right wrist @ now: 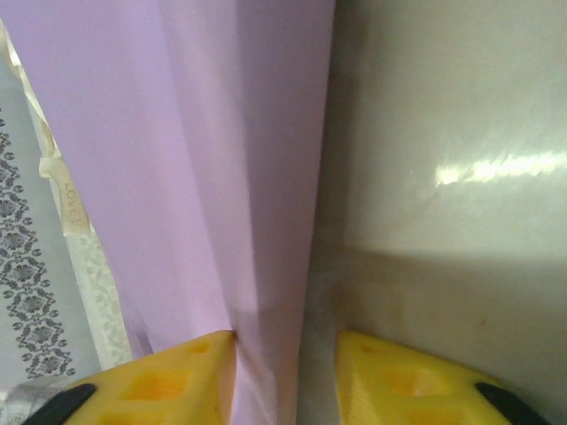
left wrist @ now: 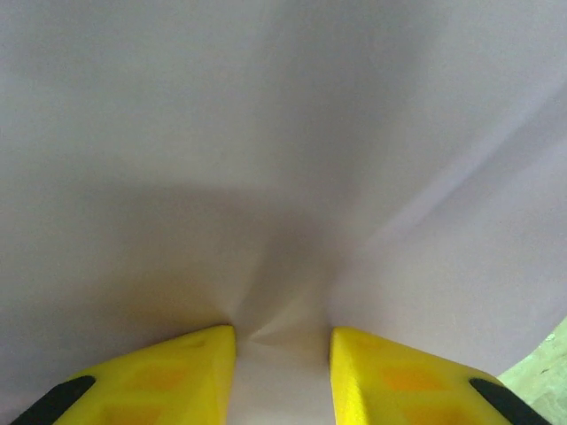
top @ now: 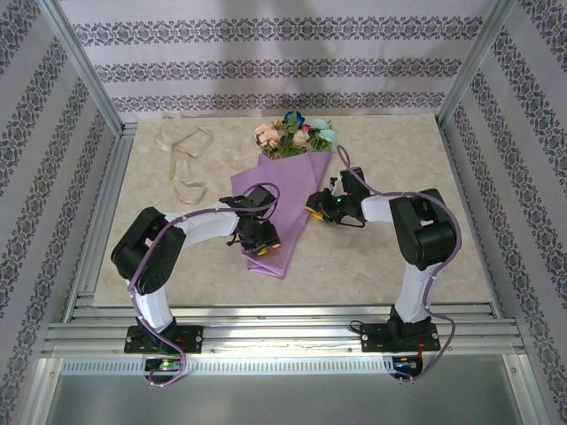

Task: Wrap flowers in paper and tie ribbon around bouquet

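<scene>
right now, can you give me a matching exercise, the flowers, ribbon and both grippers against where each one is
Things:
1. flowers
2. ribbon
3. left gripper
4. right gripper

Places:
a. at the right edge of the paper
b. loose loops at the far left of the table
c. at the paper's narrow near end
d. sticking out of the paper's wide far end

Pairs: 1-d, 2-b, 3-c, 4-a

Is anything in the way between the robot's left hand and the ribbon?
No, nothing visible. The left gripper is at the bouquet, and the ribbon lies further back on the left, with just bare table between them.
</scene>
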You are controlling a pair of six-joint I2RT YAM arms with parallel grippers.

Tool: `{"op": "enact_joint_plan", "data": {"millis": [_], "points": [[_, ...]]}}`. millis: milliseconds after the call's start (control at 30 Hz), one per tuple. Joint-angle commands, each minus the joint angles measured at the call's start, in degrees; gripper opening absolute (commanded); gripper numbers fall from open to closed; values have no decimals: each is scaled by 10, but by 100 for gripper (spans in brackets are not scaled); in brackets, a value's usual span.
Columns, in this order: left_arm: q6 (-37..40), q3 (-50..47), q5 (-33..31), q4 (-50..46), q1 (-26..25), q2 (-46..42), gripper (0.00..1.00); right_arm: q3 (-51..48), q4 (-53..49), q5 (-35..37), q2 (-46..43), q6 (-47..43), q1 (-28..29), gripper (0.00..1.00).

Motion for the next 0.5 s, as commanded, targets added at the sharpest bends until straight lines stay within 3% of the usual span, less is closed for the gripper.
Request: {"op": "enact_joint_plan", "data": {"millis": [0,333,467], "points": [[12,-22,-14,-32,-5,-10,35,51,-17,8,28,-15,-16,37],[15,-8,-7,-6,-5,-19,36,153,-73,27,92,-14,-24,36],[21,2,-10,-20,-4,-25,37,144,-70,34,89,-10,-33,2]]}}
